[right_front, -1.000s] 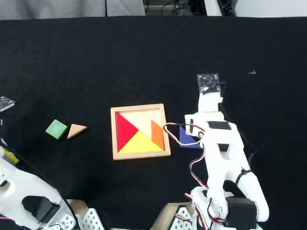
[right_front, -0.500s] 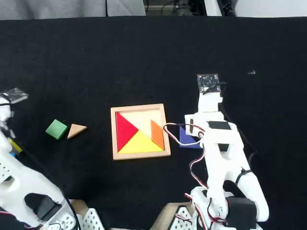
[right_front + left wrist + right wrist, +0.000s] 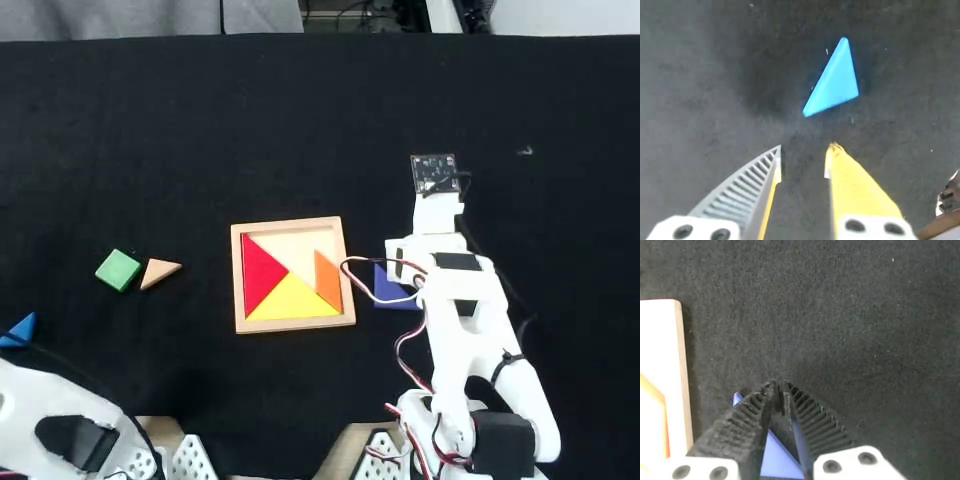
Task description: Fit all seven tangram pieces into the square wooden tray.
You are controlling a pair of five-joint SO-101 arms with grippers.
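While the ribbed left gripper [image 3: 805,148] gapes, a blue triangle [image 3: 833,82] lies flat.

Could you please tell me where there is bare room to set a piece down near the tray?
Bare cloth lies beyond the far rim of the tray, and between it and the tan triangle. It is crowded right of the tray, where the right arm covers the dark blue piece.

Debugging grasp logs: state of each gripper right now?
Left gripper: open, empty, light blue triangle lies ahead.
Right gripper: shut, tips together over the dark blue piece.
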